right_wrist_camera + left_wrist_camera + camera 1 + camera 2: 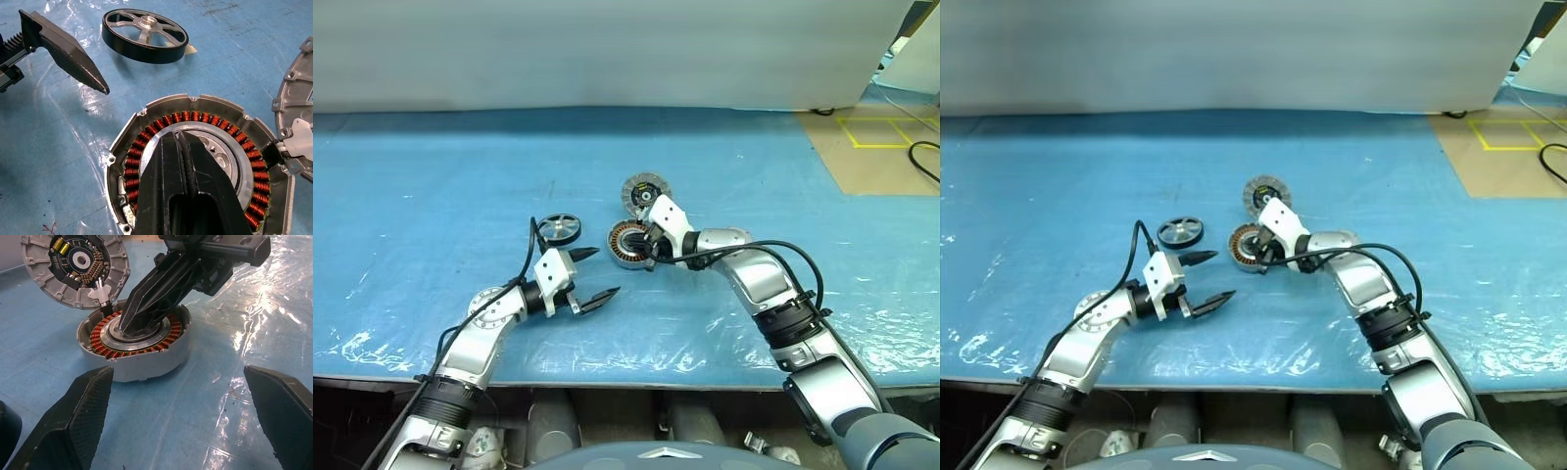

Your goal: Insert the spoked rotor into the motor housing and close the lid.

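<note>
Copper windings: ring of copper-brown coils inside the round silvery-grey motor housing, open side up on the blue plastic-covered table, but the R gripper's fingers are in the way of the wheel
R gripper: two black fingers pressed together, nothing between them, tips down at the housing's silvery centre hub; prob. steadying the housing or probing the hub, can't tell if they actually touch
L gripper: jaws spread wide, empty, hangs just above the table near the housing, pointing at it; looks parked, ready for a pick
Rotor: small flat spoked rotor w/ dark rim and silvery spokes lies flat on the table just beyond the L gripper, apart from the housing, not inserted yet
Lid: round grey ribbed lid is tilted up against the housing's far edge, inner side w/ circuit board and yellow parts showing; seems joined at the rim by a small white piece, so it stands clear of the cavity
Stage: insertion not begun; rotor likely the next pick, lid last
</note>
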Motion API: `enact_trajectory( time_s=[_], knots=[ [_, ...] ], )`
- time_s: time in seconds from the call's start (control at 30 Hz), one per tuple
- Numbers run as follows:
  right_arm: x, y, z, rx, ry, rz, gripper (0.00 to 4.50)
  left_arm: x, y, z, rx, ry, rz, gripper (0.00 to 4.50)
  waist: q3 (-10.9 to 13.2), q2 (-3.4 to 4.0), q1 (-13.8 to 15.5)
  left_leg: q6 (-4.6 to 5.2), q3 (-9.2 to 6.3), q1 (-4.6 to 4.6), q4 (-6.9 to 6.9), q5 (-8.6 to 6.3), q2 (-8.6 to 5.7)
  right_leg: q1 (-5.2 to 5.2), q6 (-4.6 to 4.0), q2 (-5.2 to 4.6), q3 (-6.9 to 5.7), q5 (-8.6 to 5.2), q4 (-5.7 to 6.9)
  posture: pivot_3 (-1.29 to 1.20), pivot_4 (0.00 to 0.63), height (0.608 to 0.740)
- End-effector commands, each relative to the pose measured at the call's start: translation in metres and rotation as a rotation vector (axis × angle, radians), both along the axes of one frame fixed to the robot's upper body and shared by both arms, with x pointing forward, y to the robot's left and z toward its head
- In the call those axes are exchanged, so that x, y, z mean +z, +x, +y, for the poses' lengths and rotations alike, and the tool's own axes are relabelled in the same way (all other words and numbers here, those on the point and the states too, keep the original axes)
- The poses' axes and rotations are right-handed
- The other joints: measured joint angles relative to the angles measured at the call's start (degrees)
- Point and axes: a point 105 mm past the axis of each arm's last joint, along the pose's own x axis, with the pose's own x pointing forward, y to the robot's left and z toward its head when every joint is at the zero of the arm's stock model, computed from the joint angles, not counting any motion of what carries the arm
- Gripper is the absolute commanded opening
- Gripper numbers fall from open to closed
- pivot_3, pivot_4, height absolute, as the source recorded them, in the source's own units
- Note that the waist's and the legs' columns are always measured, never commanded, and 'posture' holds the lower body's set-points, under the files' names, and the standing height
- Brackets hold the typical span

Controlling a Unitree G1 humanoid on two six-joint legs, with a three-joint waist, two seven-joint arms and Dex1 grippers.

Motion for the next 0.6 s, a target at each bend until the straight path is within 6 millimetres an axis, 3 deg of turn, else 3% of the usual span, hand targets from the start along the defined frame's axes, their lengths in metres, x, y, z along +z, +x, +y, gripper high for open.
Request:
enact_trajectory(
  time_s=[0.03, 0.13, 0.23, 0.6],
  knots=[
    [-0.012, -0.001, -0.006, -0.021, -0.032, 0.032, 0.01, 0.009, 0.000, -0.003, -0.016, -0.007, -0.038, 4.50, 0.00, 0.00, -0.01, 0.00, 0.00, 0.00, 0.00, 0.00, 0.00, 0.00, 0.00, 0.00, 0.00, 0.00, 0.00, 0.00, 0.150, 0.740],
    [0.017, -0.006, 0.013, 0.024, 0.181, 0.056, 0.01, 0.009, 0.000, -0.003, -0.017, -0.007, -0.038, 4.50, 0.00, 0.00, -0.06, 0.00, 0.00, 0.00, 0.00, 0.00, 0.00, -0.01, 0.00, 0.00, 0.02, 0.00, 0.01, 0.00, 0.150, 0.740],
    [0.028, -0.011, 0.018, 0.076, 0.217, 0.030, 0.01, 0.010, 0.000, -0.003, -0.019, -0.015, -0.042, 4.50, 0.00, 0.01, -0.13, 0.00, 0.00, -0.12, 0.00, 0.00, 0.01, -0.14, 0.00, 0.02, 0.01, 0.00, 0.01, 0.00, 0.150, 0.740],
    [0.033, -0.012, 0.014, 0.117, 0.185, -0.053, 0.01, 0.032, 0.015, 0.016, 0.050, -0.064, -0.088, 4.50, 0.00, 0.01, -0.06, 0.00, -0.01, -0.22, -0.01, 0.00, 0.02, -0.18, 0.00, 0.01, 0.00, 0.00, -0.04, 0.00, 0.150, 0.740]
  ],
)
